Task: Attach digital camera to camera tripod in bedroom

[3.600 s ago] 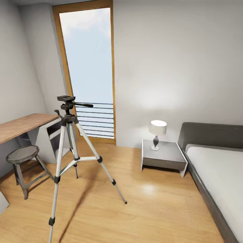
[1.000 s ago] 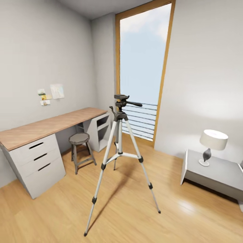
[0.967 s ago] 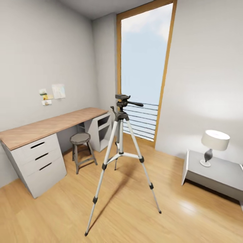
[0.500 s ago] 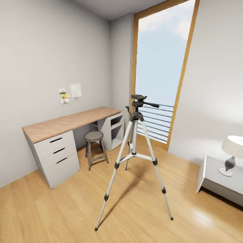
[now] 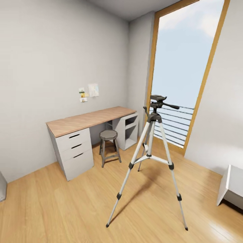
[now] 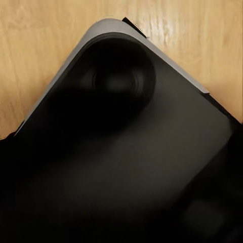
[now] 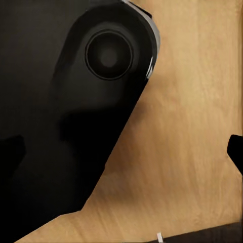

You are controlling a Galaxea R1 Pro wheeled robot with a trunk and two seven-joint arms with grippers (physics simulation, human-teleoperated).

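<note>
The tripod (image 5: 152, 158) stands on the wood floor (image 5: 67, 206) before the window (image 5: 184, 67), legs splayed, its black head bare. It looks light and tippy, best steadied just under the head. I see no camera here. The desk (image 5: 86, 133) has three shut drawers and open shelves. I cannot tell how either arm's jaws stand.

We can't read the small paper notes (image 5: 88, 91) on the wall above the wood-topped grey desk (image 5: 88, 120). Right of the desk, a low grey cabinet (image 5: 232, 187) is cut off at pic edge.
</note>
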